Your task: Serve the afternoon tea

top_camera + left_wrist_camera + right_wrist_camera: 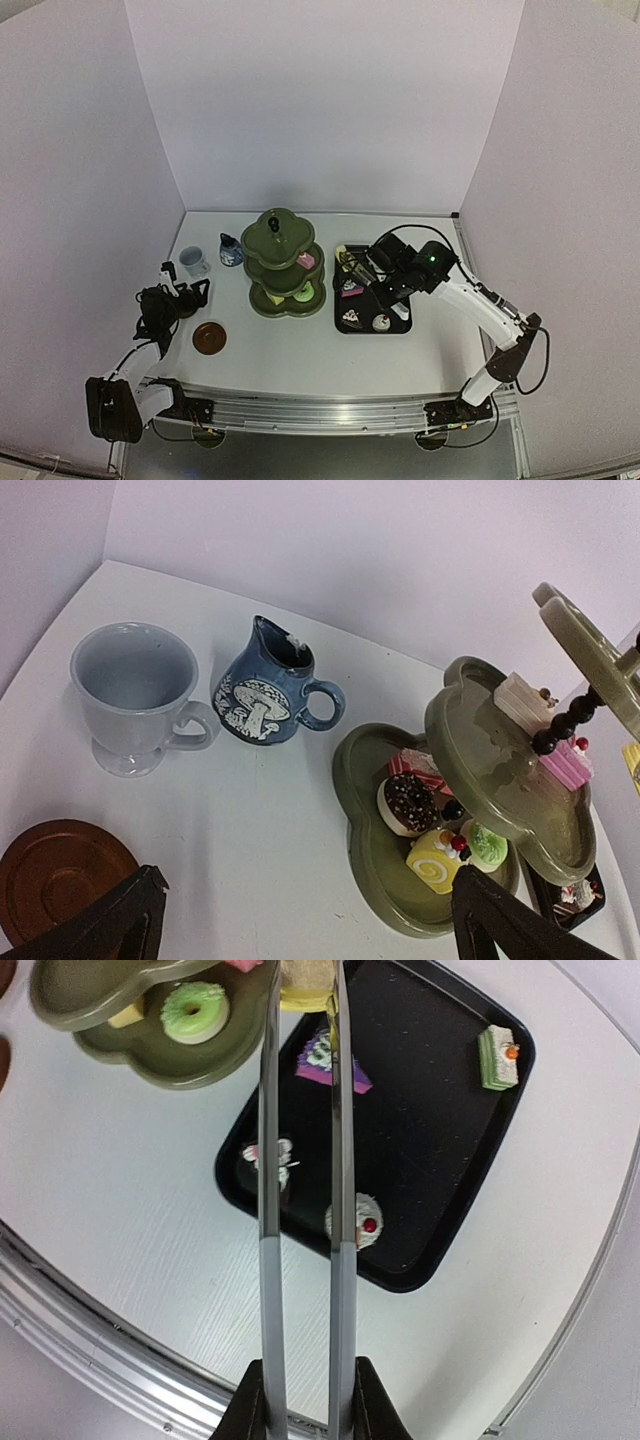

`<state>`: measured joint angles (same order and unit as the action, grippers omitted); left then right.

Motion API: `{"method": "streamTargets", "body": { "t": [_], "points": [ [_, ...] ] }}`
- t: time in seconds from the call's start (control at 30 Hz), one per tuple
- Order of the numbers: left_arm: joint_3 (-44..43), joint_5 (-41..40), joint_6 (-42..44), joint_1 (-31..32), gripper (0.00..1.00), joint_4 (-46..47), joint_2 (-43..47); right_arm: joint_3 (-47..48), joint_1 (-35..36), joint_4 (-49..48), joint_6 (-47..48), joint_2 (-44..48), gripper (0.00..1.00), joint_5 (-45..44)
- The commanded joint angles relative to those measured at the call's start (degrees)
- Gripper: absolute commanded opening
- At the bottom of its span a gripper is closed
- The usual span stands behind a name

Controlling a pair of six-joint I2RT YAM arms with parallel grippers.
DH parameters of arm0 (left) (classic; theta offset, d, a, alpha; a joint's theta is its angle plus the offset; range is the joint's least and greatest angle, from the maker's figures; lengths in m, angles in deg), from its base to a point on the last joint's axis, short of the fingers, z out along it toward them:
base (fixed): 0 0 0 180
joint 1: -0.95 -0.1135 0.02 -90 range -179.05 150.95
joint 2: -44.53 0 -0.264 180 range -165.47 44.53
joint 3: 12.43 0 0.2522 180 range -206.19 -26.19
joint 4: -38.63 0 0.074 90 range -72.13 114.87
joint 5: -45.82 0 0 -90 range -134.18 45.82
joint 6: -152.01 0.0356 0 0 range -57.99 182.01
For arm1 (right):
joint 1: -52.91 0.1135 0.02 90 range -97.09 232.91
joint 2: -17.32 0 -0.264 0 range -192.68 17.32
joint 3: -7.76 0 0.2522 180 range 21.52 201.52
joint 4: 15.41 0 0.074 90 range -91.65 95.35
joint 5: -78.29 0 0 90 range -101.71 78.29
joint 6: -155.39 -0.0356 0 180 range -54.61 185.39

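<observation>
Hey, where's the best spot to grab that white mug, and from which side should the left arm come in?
Probably the rim, from above: the white mug stands upright with its mouth open, so one finger can go inside and one outside. Pick the wall opposite the handle, which points toward the blue pot close by.

Table (pixel 290 355); stand (pixel 262 305), tray (pixel 430 1130), mug (pixel 193 262), pot (pixel 231 250), coaster (pixel 209 338)

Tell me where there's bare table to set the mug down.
Barest: the near table in front of the stand, between the coaster and the tray. Crowded: the far left, where mug, pot and the open left gripper bunch together. Tongs reach across the tray.
</observation>
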<state>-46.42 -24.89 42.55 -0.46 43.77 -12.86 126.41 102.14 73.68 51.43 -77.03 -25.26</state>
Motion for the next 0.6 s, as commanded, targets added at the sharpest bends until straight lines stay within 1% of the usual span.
{"method": "streamTargets", "body": {
  "t": [0.0,0.1,0.17,0.33,0.5,0.57],
  "points": [
    [-1.1,0.7,-0.8,-0.8,1.0,-1.5,0.0,3.5,6.2,12.5,-4.3,3.3,0.0,7.0],
    [-1.6,1.4,0.1,-0.8,1.0,-2.0,-0.2,5.2,9.5,11.9,-4.5,2.2,0.0,13.4],
    [-1.9,1.5,1.1,-0.8,1.0,-2.5,0.0,7.2,11.3,11.7,-3.8,-0.3,0.0,16.3],
    [-1.8,1.7,1.6,-0.9,1.0,-2.6,1.0,15.9,13.6,8.8,0.9,-9.0,0.0,16.9],
    [-1.3,1.4,1.8,-1.1,1.0,-2.7,2.8,22.3,13.7,4.7,6.6,-16.3,0.0,15.3],
    [-1.0,1.3,1.8,-1.3,1.0,-2.6,3.4,25.0,13.7,4.2,8.3,-18.8,0.0,13.0]
  ]
}}
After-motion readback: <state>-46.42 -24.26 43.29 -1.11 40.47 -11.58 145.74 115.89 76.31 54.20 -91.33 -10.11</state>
